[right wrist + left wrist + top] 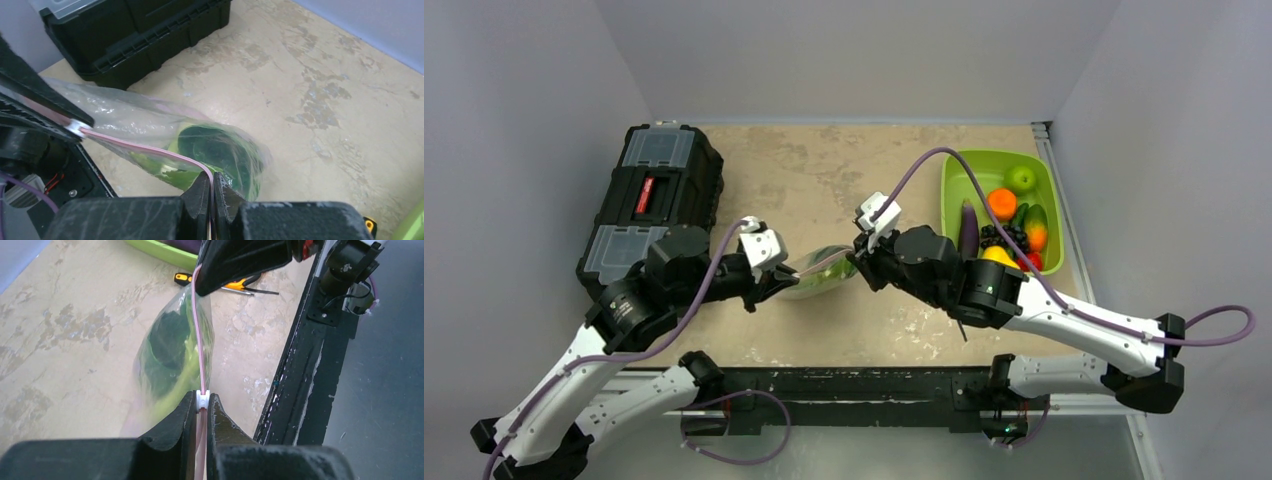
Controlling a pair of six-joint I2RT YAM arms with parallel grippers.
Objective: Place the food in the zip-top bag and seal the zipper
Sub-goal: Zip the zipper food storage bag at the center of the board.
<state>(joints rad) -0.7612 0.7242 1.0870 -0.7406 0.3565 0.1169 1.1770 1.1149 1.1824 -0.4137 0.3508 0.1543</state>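
Note:
The clear zip-top bag (816,275) hangs stretched between both grippers above the table's middle. The green food (167,347) lies inside it, also seen in the right wrist view (220,152). The pink zipper (198,335) runs taut from one gripper to the other; it also shows in the right wrist view (145,148). My left gripper (201,401) is shut on the zipper's end at its small white slider (202,399). My right gripper (213,179) is shut on the zipper's other end. In the top view the left gripper (776,280) and right gripper (861,256) face each other.
A black toolbox (652,200) stands at the back left. A lime-green bin (999,165) with round fruits and a purple eggplant (968,228) stands at the right. An orange-handled tool (237,286) lies on the table beyond the bag. The black table frame (300,355) runs along the near edge.

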